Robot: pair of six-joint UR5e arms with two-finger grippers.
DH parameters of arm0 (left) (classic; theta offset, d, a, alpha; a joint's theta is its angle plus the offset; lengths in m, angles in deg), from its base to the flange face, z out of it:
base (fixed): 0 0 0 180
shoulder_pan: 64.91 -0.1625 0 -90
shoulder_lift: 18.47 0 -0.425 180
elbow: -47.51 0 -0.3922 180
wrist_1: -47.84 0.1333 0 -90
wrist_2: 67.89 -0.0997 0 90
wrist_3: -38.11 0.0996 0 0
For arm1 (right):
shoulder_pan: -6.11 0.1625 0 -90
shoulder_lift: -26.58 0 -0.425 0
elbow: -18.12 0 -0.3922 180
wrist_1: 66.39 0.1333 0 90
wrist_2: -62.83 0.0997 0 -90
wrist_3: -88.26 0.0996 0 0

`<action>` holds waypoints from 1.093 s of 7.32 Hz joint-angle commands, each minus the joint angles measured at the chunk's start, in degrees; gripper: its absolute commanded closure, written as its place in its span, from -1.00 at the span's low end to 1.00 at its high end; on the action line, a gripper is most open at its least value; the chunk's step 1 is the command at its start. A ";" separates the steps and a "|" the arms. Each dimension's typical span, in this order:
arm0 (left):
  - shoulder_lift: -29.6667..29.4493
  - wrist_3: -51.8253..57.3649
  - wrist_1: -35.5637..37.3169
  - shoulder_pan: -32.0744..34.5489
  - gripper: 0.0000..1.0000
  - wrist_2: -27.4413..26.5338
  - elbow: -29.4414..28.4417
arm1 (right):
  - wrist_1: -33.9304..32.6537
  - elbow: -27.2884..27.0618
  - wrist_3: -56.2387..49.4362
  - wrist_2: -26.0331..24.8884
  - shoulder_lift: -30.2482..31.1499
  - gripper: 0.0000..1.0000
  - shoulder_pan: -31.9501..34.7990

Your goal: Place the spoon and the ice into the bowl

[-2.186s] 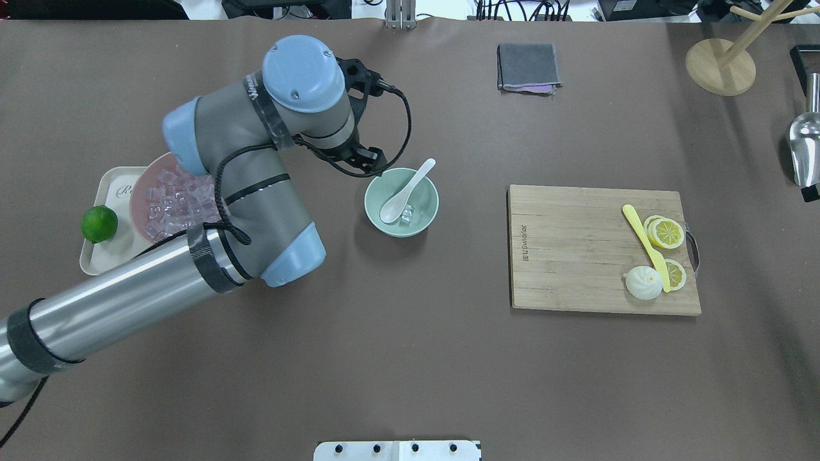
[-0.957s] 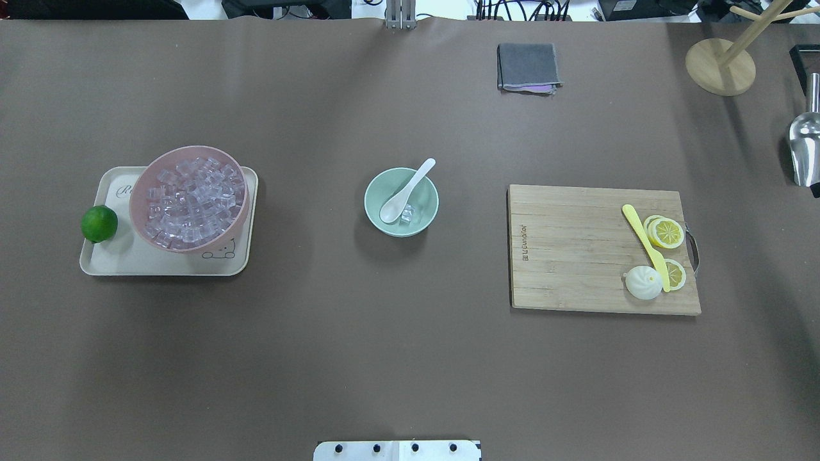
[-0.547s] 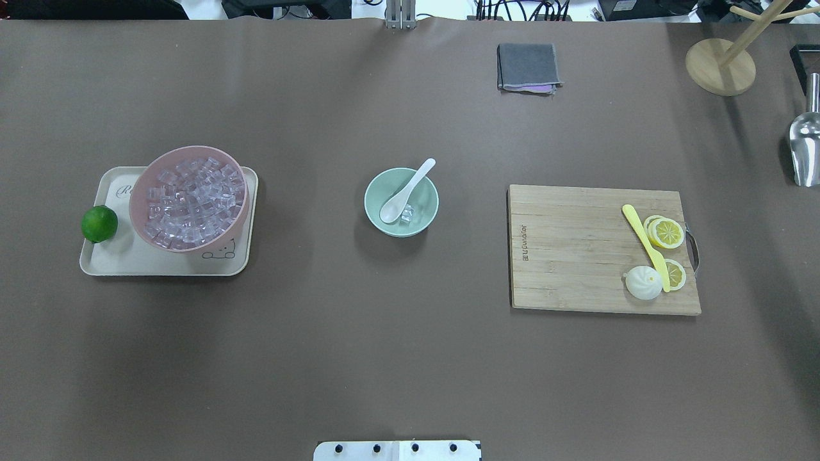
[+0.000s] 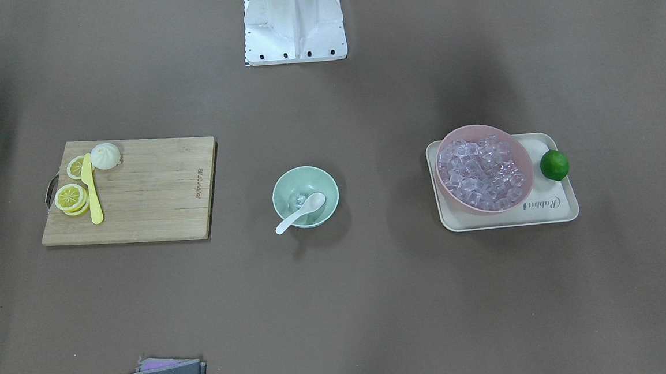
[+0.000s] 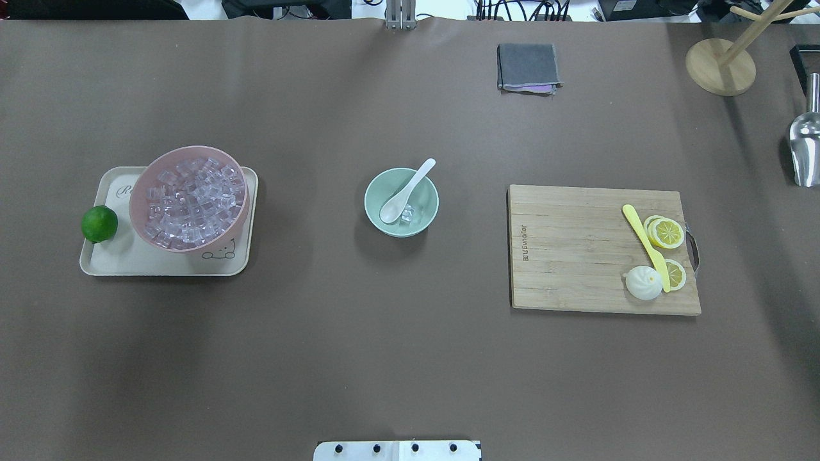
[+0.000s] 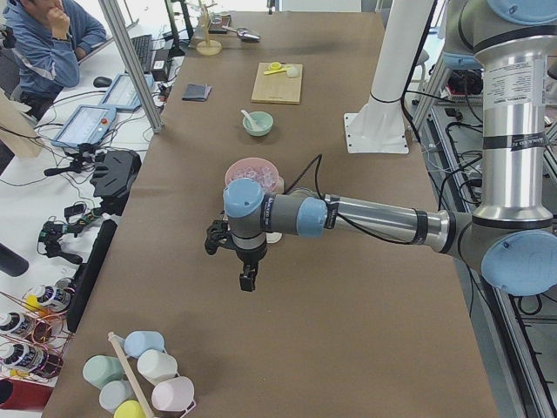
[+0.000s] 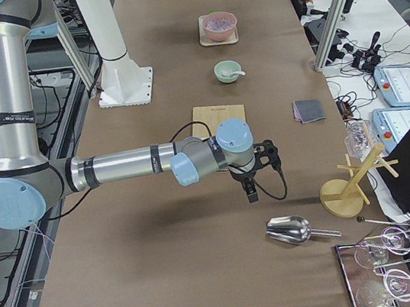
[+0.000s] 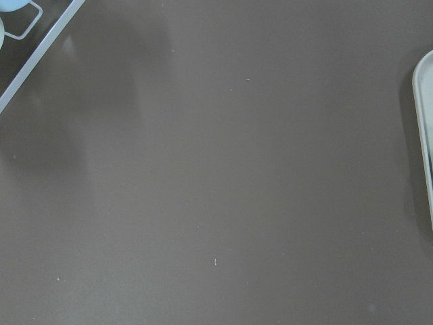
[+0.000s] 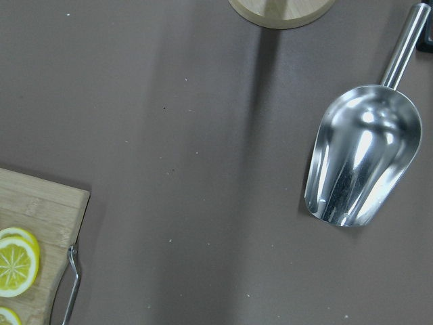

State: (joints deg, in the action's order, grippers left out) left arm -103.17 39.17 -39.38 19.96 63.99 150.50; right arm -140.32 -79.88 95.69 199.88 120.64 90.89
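Left hand (image 6: 248,280), earlier beside bowl (image 5: 424,219), now well apart from spoon (image 5: 407,191)

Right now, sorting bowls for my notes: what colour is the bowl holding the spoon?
Mint green; the bowl shows best in the overhead view.

Light: bright, even, overhead | Shadows: soft, off bowl (image 5: 401,202) toward 7 o'clock on worktop (image 5: 410,358) | Glare: white streaks on scoop (image 9: 362,166) | Focus: sharp throughout

Brown table (image 8: 203,169), pale tray rim (image 8: 421,122) at right edge
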 commanded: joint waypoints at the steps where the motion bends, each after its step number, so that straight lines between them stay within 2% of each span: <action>1: -0.28 -0.01 0.03 0.12 -0.96 -0.04 -0.24 | -0.16 -0.18 -1.35 0.41 0.50 -1.00 1.00; 8: -0.90 -0.10 0.03 0.03 -0.96 -0.04 0.19 | -0.34 -0.44 -1.63 0.32 1.29 -1.00 1.44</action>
State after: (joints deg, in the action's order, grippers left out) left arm -103.94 39.14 -39.36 19.99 64.02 150.37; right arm -140.66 -80.23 94.10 200.14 121.81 92.25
